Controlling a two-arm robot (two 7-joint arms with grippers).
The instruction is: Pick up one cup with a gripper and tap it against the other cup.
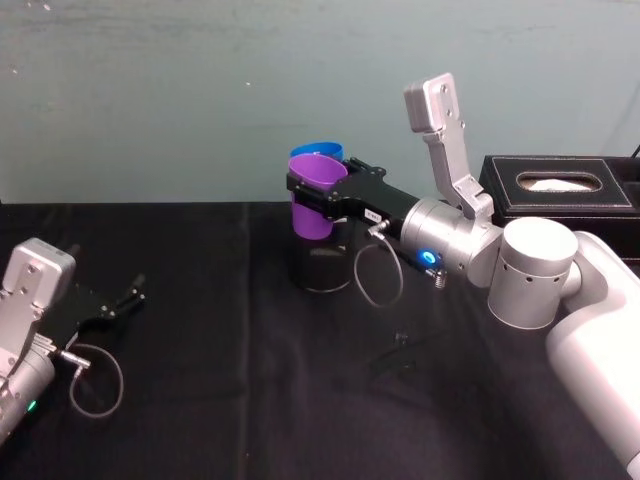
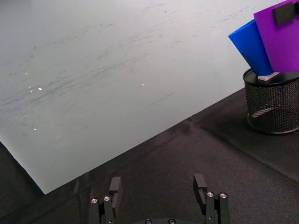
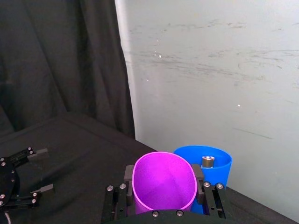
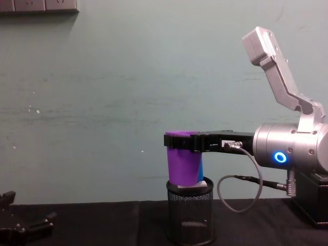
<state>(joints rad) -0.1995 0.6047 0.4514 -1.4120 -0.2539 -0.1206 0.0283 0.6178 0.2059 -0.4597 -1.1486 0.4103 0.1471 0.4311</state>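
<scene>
We see the right gripper (image 1: pixel 320 183) clamped around the rim of the purple cup (image 1: pixel 312 215). It holds the cup over the one mesh pen holder (image 1: pixel 322 265), near the back edge of the worktop (image 1: pixel 200 400). There are two cups, and the blue cup (image 1: pixel 318 151) leans in that holder, just behind the purple one. The left gripper (image 2: pixel 158 184) rests near the left edge with its fingers spread, and bare cloth lies between it and the holder.

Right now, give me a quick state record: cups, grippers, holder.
purple cup: upright, clamped near its rim, base just above the mesh pen holder
blue cup: seated in the holder, just beyond the purple cup; contact cannot be told
right gripper: jaws shut on the purple cup, reaching over the holder
left gripper: jaws open, idle, low over the black cloth at the robot's left
</scene>
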